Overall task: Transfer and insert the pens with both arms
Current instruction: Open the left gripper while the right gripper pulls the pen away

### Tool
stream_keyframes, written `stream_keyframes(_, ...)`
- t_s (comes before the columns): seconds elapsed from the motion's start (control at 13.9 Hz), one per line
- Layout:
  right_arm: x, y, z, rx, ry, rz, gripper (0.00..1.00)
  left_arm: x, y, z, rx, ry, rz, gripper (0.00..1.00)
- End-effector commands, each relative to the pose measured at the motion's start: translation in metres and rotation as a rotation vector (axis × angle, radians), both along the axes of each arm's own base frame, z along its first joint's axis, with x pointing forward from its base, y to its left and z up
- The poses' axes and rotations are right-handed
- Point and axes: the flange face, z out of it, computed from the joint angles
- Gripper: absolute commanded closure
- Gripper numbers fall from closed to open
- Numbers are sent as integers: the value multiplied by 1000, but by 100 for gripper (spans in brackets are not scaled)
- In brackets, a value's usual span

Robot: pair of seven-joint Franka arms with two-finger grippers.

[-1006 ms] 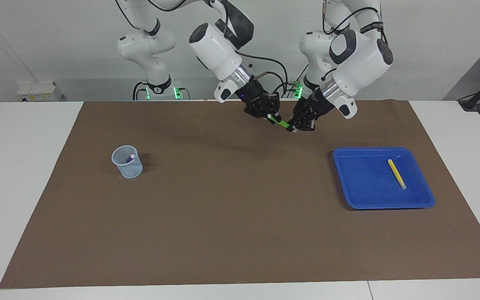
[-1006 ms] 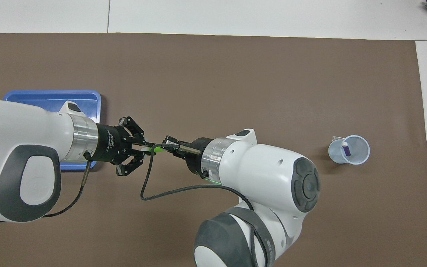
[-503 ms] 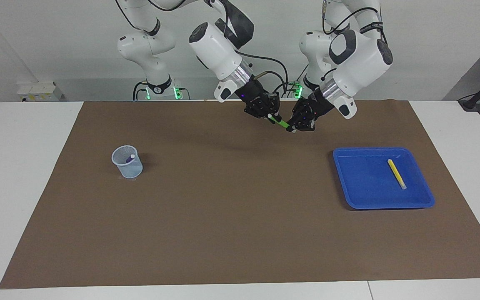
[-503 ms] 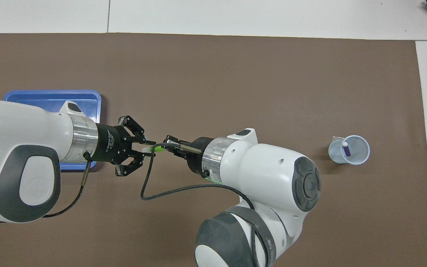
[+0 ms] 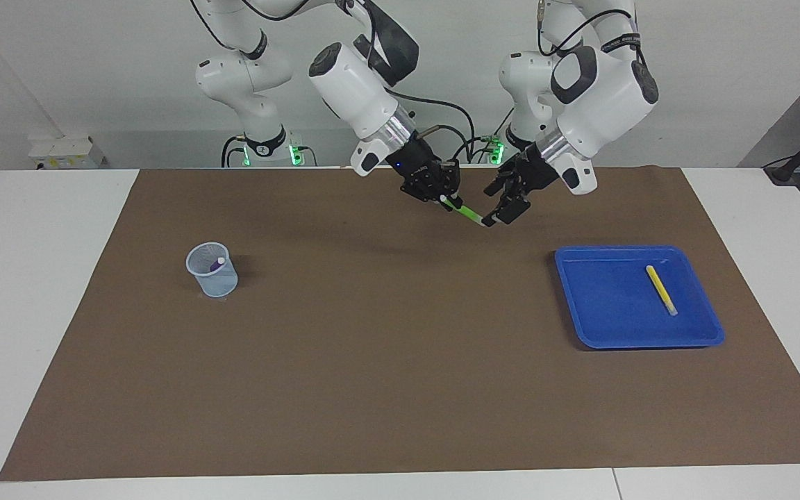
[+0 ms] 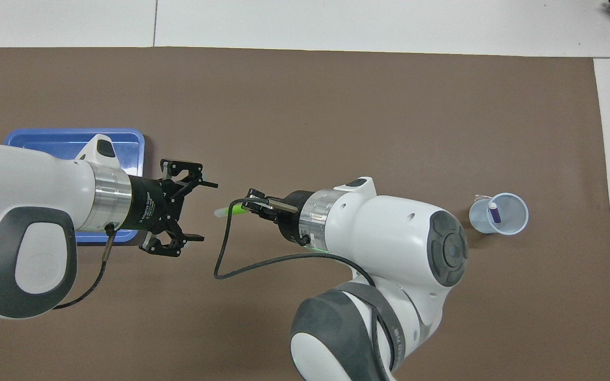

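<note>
we see cup (image 5: 212,270) with purple pen (image 5: 219,262) in it, right arm's end of mat (image 5: 372,361) | right gripper (image 5: 444,200) over mat, pinching green pen (image 5: 464,210) | left gripper (image 5: 501,205) fingers spread wide, clear of pen | blue tray (image 5: 601,333) holds yellow pen (image 5: 661,289), left arm's end

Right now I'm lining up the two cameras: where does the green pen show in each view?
Facing view: green pen top centre, in the right gripper.
Overhead view: green pen centre, left of middle, at the right gripper.
Shared landmark: blue tray.
</note>
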Motion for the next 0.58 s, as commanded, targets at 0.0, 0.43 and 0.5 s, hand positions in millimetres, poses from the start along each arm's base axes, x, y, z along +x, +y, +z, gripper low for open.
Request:
stream_keyframes(0.0,14,-33,-1,-48,-2,91,100,-3,53,0,22,-74,-145,0)
stream_keyframes(0.43,46,-124,20,-295,-3,375,100,2,140,-8,207,-271,-628,0)
stream_keyframes(0.5,50,-143,26,-309,-4,432,100,3,159,-8,238,-310,-731,0)
